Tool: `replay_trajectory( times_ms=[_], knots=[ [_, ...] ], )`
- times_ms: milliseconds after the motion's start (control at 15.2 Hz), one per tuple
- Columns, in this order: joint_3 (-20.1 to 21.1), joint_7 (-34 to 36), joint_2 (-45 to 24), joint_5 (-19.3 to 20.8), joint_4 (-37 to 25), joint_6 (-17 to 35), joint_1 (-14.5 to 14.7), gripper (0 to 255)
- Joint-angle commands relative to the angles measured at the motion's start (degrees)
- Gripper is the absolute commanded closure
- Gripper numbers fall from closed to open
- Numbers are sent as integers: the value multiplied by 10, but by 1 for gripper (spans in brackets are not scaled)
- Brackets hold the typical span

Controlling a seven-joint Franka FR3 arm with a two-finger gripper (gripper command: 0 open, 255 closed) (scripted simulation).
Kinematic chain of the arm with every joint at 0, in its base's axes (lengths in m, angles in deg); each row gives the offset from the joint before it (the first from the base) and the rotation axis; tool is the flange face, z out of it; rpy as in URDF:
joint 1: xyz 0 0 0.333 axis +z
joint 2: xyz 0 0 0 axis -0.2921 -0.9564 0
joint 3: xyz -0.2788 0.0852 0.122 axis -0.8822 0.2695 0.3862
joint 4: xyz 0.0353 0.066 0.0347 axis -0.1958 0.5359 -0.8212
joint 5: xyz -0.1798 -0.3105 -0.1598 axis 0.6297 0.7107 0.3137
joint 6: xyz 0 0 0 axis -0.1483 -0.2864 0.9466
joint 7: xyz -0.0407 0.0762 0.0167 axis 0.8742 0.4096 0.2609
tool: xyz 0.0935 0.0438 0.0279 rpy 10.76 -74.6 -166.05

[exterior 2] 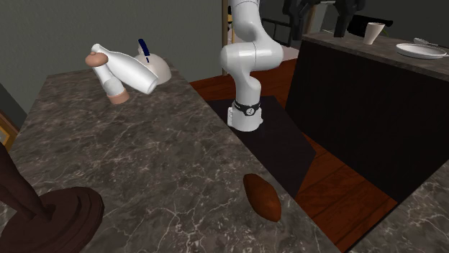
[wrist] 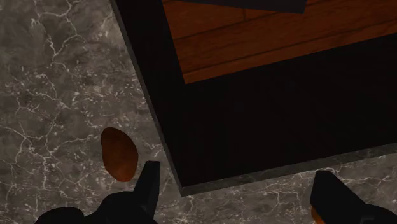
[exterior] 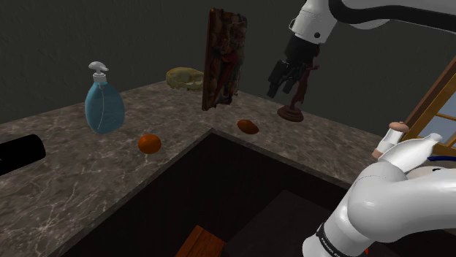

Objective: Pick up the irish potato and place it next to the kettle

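- Closest in the shoulder view is the white arm (exterior: 398,193), bulking at lower right. Its black gripper (exterior: 279,86) hangs at upper right, above the dark veined tabletop (exterior: 80,190).
- Below the gripper and toward that view's left, the brown potato (exterior: 248,126) lies on the tabletop beside the inner corner of its edge, well clear of the gripper.
- Farther left sit an orange fruit (exterior: 149,143) and a blue pump bottle (exterior: 104,108). Behind the potato a brown board (exterior: 223,58) stands upright with a yellowish animal skull beside it, and a dark brown statuette (exterior: 292,109) rests to the right.
- In the second exterior view, the statuette's round base (exterior 2: 54,215) is nearest, at lower left. The potato (exterior 2: 262,197) lies close to the tabletop's edge, and a white bottle-shaped thing (exterior 2: 129,73) with pinkish ends sits at the far end.
- In the wrist view, the fingers (wrist: 147,184) stand wide apart with nothing between them. The potato (wrist: 119,153) lies on the tabletop just outside one finger, not touching it.
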Motion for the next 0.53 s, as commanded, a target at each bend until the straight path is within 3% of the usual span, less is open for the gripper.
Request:
replay_trajectory(
  times_ms=[0,462],
  knots=[
    [0,0,0,0,0,0,0,0],
    [-52,-44,-80,3,38,111,-15,0]
  ],
)
